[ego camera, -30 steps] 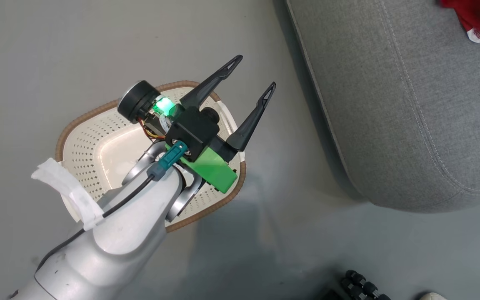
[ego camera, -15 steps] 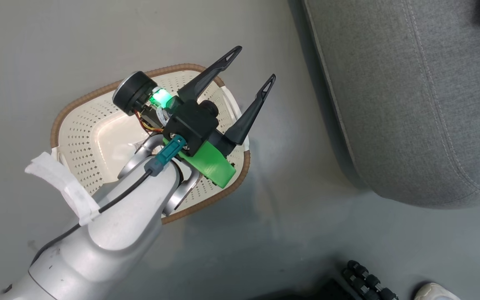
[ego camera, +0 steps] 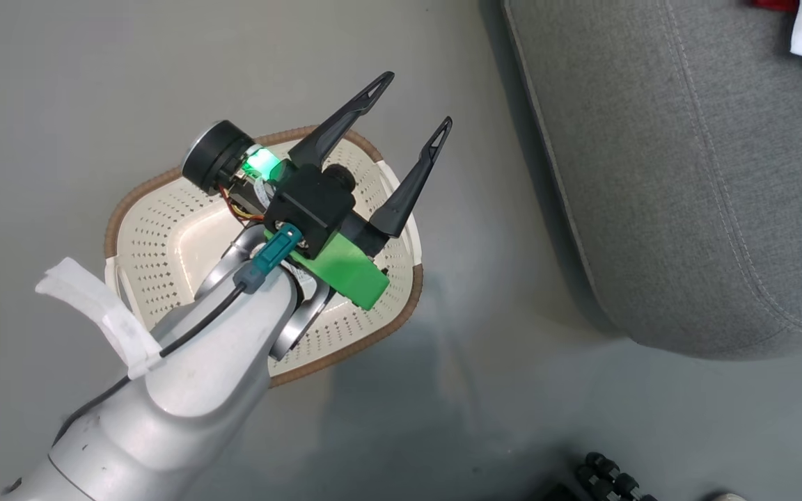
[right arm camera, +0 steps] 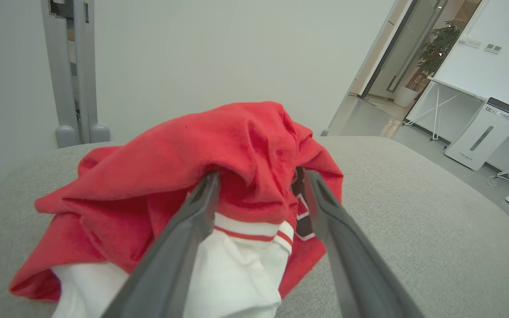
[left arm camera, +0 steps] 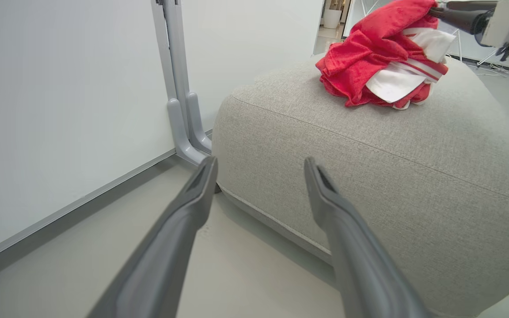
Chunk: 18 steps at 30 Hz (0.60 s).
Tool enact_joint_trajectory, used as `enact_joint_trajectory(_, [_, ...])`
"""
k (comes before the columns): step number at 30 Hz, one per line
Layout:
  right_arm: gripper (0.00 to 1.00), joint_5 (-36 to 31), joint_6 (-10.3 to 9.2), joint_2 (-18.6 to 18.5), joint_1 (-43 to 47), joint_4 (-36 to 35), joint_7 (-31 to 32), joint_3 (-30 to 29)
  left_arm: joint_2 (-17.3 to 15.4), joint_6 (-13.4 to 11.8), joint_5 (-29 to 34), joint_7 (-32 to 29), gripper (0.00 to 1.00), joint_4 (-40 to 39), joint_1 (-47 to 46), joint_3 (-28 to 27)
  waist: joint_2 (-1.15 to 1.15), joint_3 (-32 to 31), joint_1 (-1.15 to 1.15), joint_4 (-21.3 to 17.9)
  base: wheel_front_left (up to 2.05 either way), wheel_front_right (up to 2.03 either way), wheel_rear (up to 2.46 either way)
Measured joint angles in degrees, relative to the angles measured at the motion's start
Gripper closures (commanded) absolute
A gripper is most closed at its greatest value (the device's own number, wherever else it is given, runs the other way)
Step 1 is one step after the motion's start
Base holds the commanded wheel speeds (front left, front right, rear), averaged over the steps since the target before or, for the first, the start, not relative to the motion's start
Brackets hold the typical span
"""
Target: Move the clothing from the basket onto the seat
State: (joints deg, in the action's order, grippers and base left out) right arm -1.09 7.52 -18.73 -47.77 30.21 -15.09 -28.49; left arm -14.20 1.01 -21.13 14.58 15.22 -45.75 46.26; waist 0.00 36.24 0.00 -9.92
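Cream perforated basket (ego camera: pixel 154 261): smooth plastic, brown woven-look rim. Grey seat cushion (ego camera: pixel 686 174): coarse woven fabric, matt. Red-and-white clothing (right arm camera: pixel 170 154): soft fleecy cloth. Grey floor (ego camera: pixel 95 83): smooth, faint sheen.

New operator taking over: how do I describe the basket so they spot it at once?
Start at the big grey seat on the head view's right. On the floor just left of it, partly under the left end effector, sits the basket. It alone is a cream, hole-dotted tub with a brown woven-look rim.
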Motion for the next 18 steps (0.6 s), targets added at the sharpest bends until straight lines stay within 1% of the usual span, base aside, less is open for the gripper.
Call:
enact_joint_trajectory(3, [0.0, 1.1, 0.0, 0.74, 3.16, -2.88, 0.0, 0.42, 0.23, -0.05, -0.32, 0.13, 0.0, 0.31, 0.95, -0.31, 0.0, -1.55, 0.0, -0.03, 0.0, 0.0, 0.0])
enact_joint_trajectory(9, [0.0, 2.77, 0.0, 2.25, 10.21, -9.53, 0.0, 3.75, 0.57, -0.51, -0.99, 0.38, 0.0, 0.86, 3.63, -1.81, 0.0, -5.23, 0.0, 0.06, 0.0, 0.0, 0.0])
enact_joint_trajectory(18, [0.0, 5.78, 0.0, 6.87, 18.28, -18.22, 0.01, 12.63, 0.7, -1.38, -1.47, 0.46, 0.0, -0.54, 10.43, -7.49, 0.0, -11.58, 0.0, 1.05, 0.0, 0.0, 0.0])
